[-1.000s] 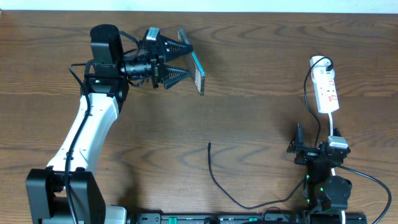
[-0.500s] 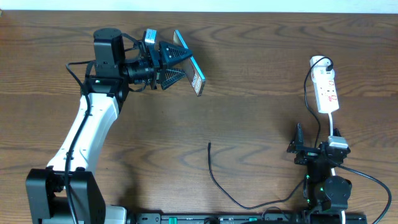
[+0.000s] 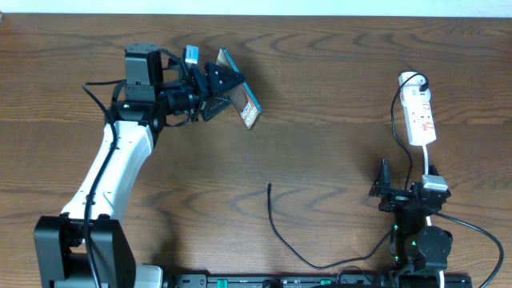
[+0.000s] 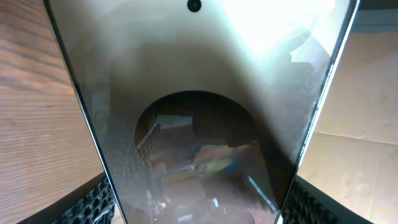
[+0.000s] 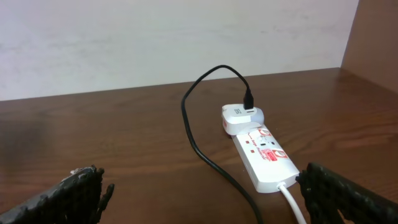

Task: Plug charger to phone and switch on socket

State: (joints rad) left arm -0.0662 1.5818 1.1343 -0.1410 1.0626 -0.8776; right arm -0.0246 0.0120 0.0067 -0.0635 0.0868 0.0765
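Observation:
My left gripper is shut on the phone, holding it tilted above the table at the back left. In the left wrist view the phone's dark glass screen fills the frame between my fingers. The charger cable lies on the table with its plug tip free near the middle front. The white socket strip lies at the right, a white plug at its far end. It shows in the right wrist view with the cable plugged in. My right gripper is open and empty, in front of the strip.
The brown wooden table carries everything. A white cord leaves the strip's near end toward my right arm. A pale wall stands behind the table's far edge.
My left gripper has rotated the phone, tilting it so its screen faces more upward, and shifted slightly left. The right arm has not moved.

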